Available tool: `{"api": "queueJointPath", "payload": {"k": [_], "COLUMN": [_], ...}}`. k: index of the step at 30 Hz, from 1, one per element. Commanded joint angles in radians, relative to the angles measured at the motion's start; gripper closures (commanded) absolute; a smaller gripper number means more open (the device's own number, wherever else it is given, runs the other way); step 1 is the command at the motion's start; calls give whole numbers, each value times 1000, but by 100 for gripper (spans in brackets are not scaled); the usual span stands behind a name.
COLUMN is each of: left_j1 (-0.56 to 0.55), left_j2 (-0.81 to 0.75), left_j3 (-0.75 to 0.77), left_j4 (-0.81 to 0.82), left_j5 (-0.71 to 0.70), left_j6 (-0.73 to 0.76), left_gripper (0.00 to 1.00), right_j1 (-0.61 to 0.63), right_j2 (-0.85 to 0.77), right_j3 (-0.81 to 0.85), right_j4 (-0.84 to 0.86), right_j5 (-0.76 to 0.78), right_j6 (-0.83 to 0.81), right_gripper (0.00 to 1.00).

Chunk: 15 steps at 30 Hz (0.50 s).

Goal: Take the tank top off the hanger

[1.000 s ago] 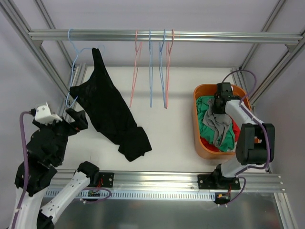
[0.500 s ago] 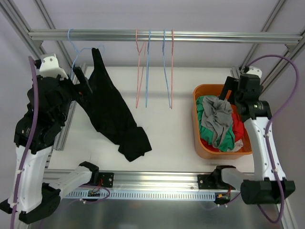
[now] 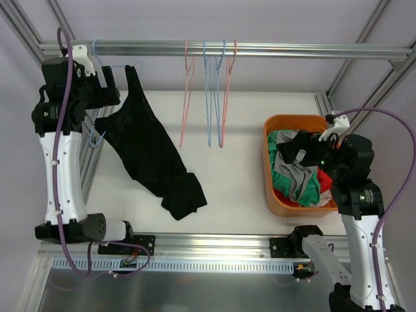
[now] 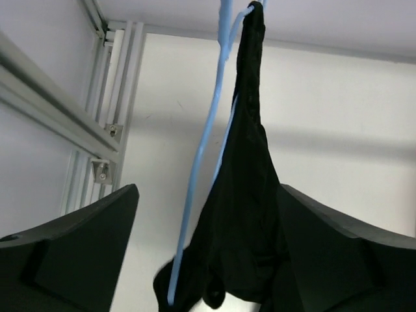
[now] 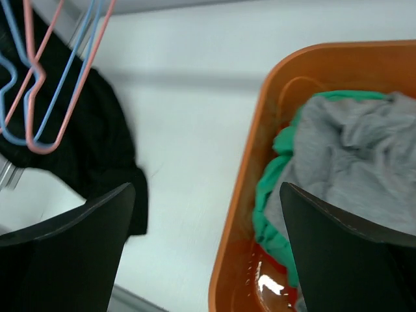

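Note:
A black tank top point(image 3: 146, 149) hangs by one strap from a light blue hanger point(image 3: 95, 135) on the rail, and its lower end lies bunched on the white table. My left gripper point(image 3: 112, 84) is raised beside the hanger's top, open. In the left wrist view the hanger wire point(image 4: 198, 195) and the tank top point(image 4: 250, 214) lie between the wide-apart fingers of the left gripper point(image 4: 208, 188), and no grip on them shows. My right gripper point(image 3: 300, 148) hovers open over the orange basket, holding nothing. In its own view the right gripper point(image 5: 207, 188) stands over the basket's left rim.
The orange basket point(image 3: 268, 162) at the right holds grey point(image 3: 296, 166), green and red clothes. Several bare pink and blue hangers point(image 3: 208, 97) hang mid-rail on the aluminium rail point(image 3: 292, 49). Frame posts run down both sides.
My left arm has moved to the top of the hanger. My right gripper has opened over the basket and swung up.

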Motion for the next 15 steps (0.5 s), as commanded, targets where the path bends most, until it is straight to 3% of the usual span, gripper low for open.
{"api": "queueJointPath", "payload": {"k": [1, 3, 6, 7, 10, 11, 15], "left_j1": [45, 54, 56, 56, 57, 57, 57], "left_j2": [61, 64, 61, 63, 73, 73, 66], "left_j3": [66, 68, 66, 65, 60, 57, 43], "left_j4": [6, 12, 23, 24, 24, 26, 30], "left_j5": [130, 137, 176, 176, 157, 151, 154], "left_j6": [59, 62, 77, 80, 83, 80, 74], "left_gripper": [15, 19, 35, 46, 63, 75, 79], "right_j1": [44, 77, 99, 102, 121, 130, 156], "right_j2": [-20, -23, -16, -11, -9, -6, 9], "right_j3": [-55, -61, -66, -67, -67, -66, -60], "right_j4": [108, 102, 97, 97, 97, 97, 97], "right_j5": [-200, -185, -176, -174, -164, -157, -150], "right_j6": [24, 17, 9, 9, 6, 6, 0], "right_gripper": [0, 1, 2, 2, 3, 4, 4]}}
